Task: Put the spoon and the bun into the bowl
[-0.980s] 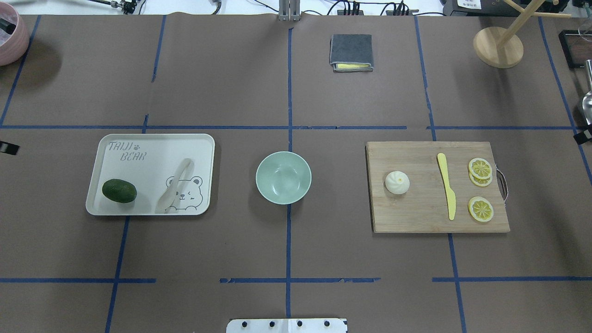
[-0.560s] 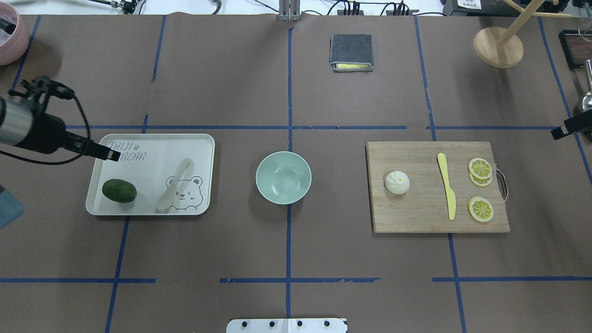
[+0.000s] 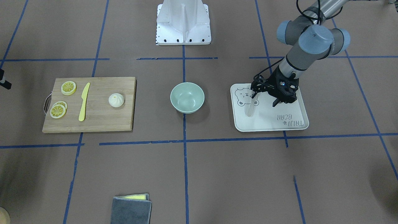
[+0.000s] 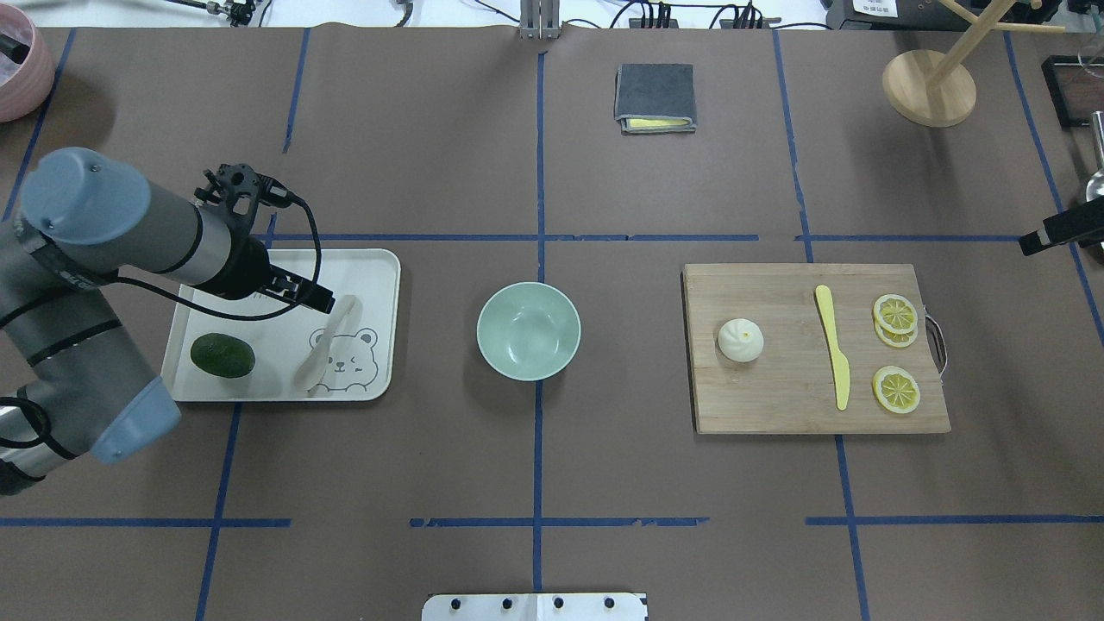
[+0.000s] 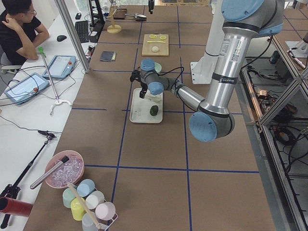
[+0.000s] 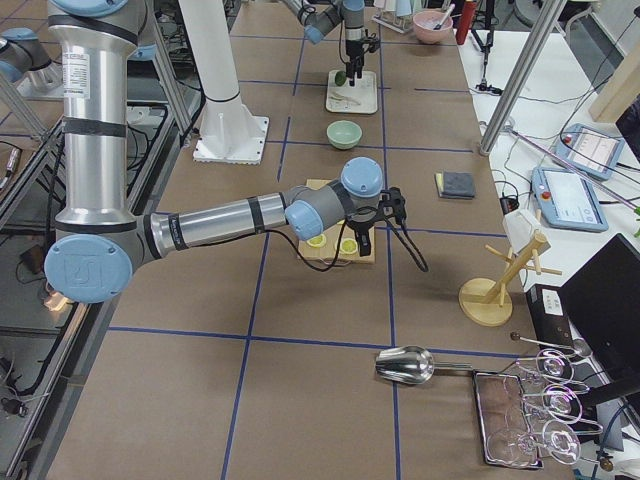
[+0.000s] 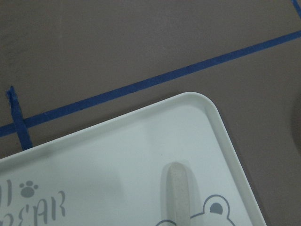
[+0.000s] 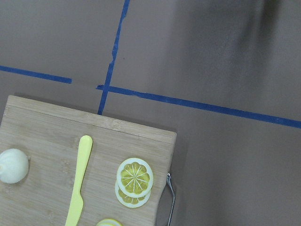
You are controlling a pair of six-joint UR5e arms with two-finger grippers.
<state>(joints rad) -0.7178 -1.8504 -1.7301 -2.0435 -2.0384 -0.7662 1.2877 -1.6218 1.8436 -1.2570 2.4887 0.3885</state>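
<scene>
The off-white spoon point(image 4: 328, 345) lies on the white bear-print tray point(image 4: 379, 267), left of the mint-green bowl point(image 4: 528, 331). Its handle end shows in the left wrist view point(image 7: 181, 193). My left gripper point(image 4: 310, 297) hovers over the tray just above the spoon's far end, with its jaws apart and empty; it also shows in the front view point(image 3: 265, 99). The white bun point(image 4: 741, 340) sits on the wooden cutting board point(image 4: 776, 397), right of the bowl. My right gripper point(image 4: 1048, 231) is only partly in view at the right edge, far from the bun; its jaws cannot be made out.
A dark green avocado point(image 4: 222, 355) lies on the tray beside the spoon. A yellow plastic knife point(image 4: 833, 345) and lemon slices point(image 4: 895, 312) share the board. A folded grey cloth point(image 4: 655, 97) and a wooden stand point(image 4: 929, 86) are at the far side.
My left arm has swung in from the left edge and now reaches over the tray, above the spoon. The right gripper tip is still at the right edge. The objects have not moved.
</scene>
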